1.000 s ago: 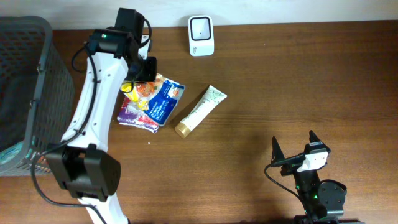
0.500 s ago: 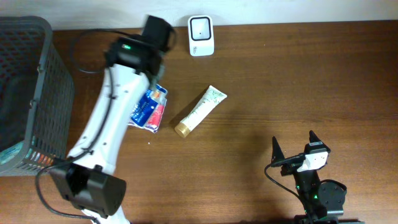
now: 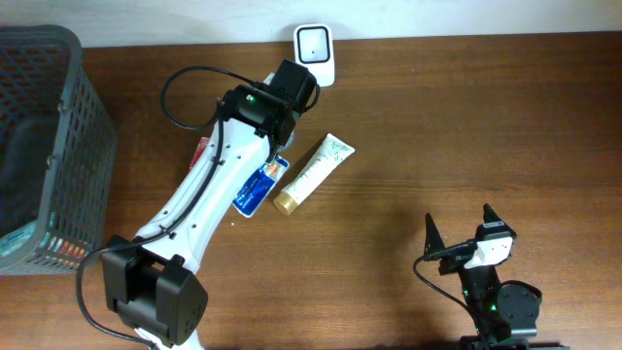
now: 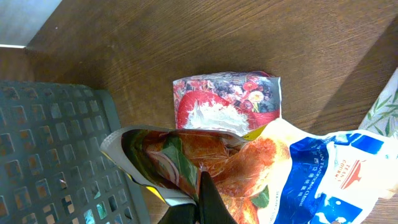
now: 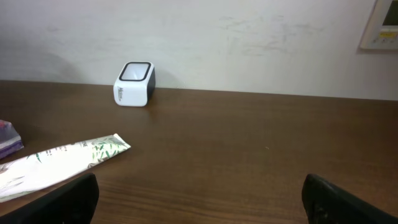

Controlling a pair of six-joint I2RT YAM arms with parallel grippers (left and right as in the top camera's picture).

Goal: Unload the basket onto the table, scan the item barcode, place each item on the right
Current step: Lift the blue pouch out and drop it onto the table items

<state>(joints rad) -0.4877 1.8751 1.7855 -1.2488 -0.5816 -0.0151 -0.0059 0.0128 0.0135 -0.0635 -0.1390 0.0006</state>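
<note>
Snack packet [image 3: 256, 183] held up over the table, just left of the cream tube [image 3: 313, 171], near side of the scanner [image 3: 314, 55]. Long axis runs near-left to far-right. Left fingers [image 4: 208, 199] pinched shut on its edge. Right fingers [image 5: 348, 199] spread wide, empty, near-right.

- The blue-and-orange snack packet [image 3: 255, 183] hung crumpled and slanted, lifted off the table [image 3: 466, 126] near its middle.
- The white scanner [image 3: 314, 44] stood upright at the far edge, well apart, its dark-framed window on top.
</note>
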